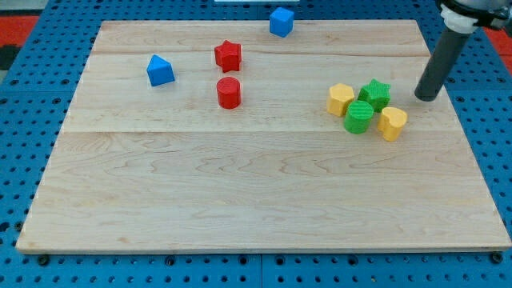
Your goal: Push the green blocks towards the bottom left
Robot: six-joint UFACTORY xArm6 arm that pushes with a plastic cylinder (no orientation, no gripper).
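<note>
A green star block point(374, 94) and a green cylinder block point(358, 117) sit together at the board's right, the cylinder just below and left of the star. A yellow block point(341, 99) touches them on the left and a yellow heart-shaped block point(391, 123) lies at their lower right. My tip point(424, 98) rests on the board to the right of the green star, a short gap away, above and right of the yellow heart block.
A red star point(228, 55) and a red cylinder point(229, 92) stand left of centre. A blue block point(160, 70) lies at upper left and a blue cube point(281, 22) at the top edge. The wooden board point(256, 200) sits on a blue pegboard.
</note>
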